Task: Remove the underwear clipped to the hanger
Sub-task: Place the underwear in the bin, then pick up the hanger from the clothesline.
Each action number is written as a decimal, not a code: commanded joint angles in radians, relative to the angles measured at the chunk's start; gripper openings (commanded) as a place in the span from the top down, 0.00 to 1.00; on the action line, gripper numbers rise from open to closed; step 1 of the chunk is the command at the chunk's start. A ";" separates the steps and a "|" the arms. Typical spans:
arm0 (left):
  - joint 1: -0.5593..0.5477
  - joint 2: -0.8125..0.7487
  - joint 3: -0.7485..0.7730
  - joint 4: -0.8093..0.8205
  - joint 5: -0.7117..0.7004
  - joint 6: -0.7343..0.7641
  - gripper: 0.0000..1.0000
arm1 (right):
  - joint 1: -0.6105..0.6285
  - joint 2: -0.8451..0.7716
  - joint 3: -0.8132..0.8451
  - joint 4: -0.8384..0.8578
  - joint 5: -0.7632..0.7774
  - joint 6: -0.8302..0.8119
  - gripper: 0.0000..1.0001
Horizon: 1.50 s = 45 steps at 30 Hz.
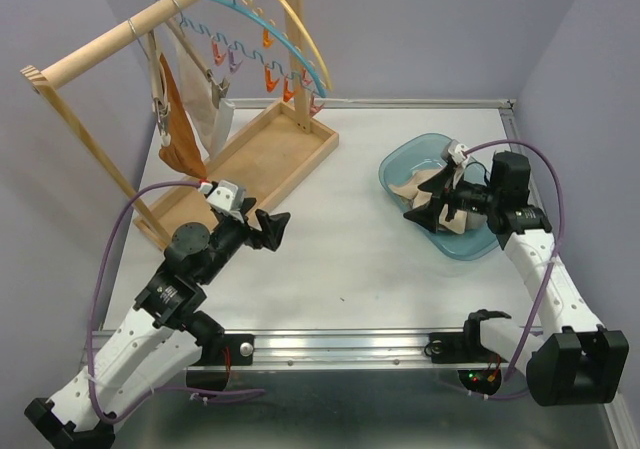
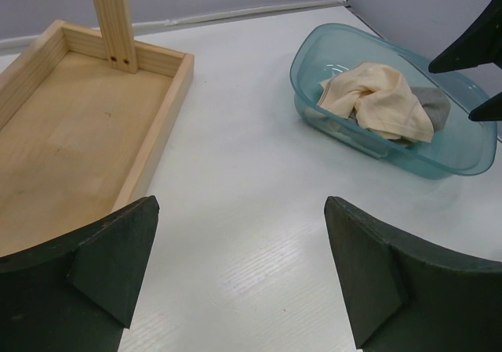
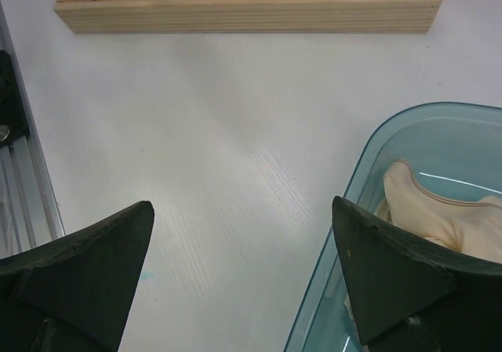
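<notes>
Loosely crumpled beige underwear (image 2: 376, 101) lies in soft folds inside the translucent teal plastic basin (image 2: 353, 42), with a grey pair (image 2: 433, 105) tucked against it. On the round wooden rack (image 1: 110, 36), a rust-orange pair (image 1: 180, 134) and a pale pair (image 1: 201, 89) hang limp from clips. The left gripper (image 2: 243, 277) and the right gripper (image 3: 243, 277) both gape wide and hold nothing. The right one hovers at the basin's rim.
</notes>
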 commanded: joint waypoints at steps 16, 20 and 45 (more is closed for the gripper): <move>0.006 0.061 0.396 -0.020 0.179 -0.280 0.09 | -0.001 -0.038 -0.020 0.003 -0.027 0.008 0.00; 0.006 0.096 0.482 -0.058 0.226 -0.309 0.11 | -0.001 -0.033 -0.019 0.004 -0.027 0.010 0.00; 0.003 0.508 1.398 -0.552 -0.055 -0.087 0.11 | 0.002 -0.042 -0.019 0.003 -0.042 0.013 0.00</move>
